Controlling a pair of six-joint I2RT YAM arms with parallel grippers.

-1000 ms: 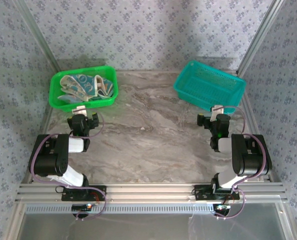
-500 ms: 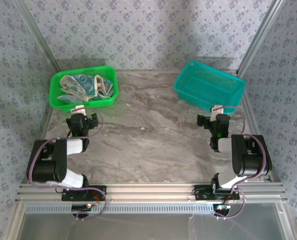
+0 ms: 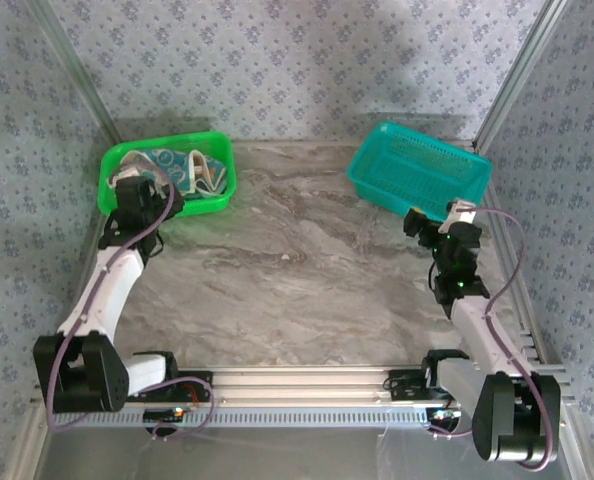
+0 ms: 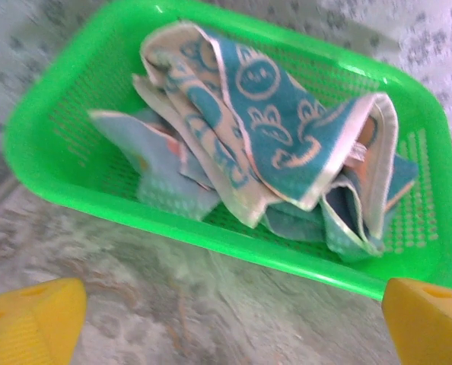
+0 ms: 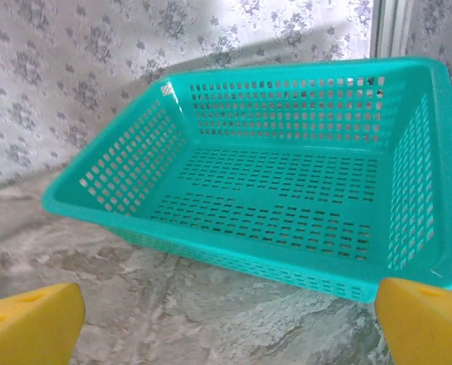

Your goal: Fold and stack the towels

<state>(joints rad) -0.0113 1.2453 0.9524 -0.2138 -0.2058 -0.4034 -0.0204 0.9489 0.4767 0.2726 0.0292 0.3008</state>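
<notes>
Several crumpled towels (image 4: 256, 129), teal and light blue with white rings and orange patches, lie heaped in the green basket (image 4: 233, 242) at the back left (image 3: 189, 171). My left gripper (image 4: 233, 323) hangs open just in front of that basket's near rim, its yellow fingertips (image 4: 30, 319) wide apart over bare table. From above, the left gripper (image 3: 137, 196) sits at the basket's front left corner. My right gripper (image 5: 230, 323) is open in front of the empty teal basket (image 5: 287, 205), nothing between its fingers; from above the right gripper (image 3: 445, 226) is near the teal basket's front edge (image 3: 417, 170).
The marble table (image 3: 297, 270) stretches between the two baskets. Patterned walls and metal frame posts close in the back and sides. A rail runs along the near edge by the arm bases.
Both arms have stretched out from their folded pose. The left gripper moved up and left to the green basket; the right gripper moved slightly right toward the teal basket. Towels have not moved.
</notes>
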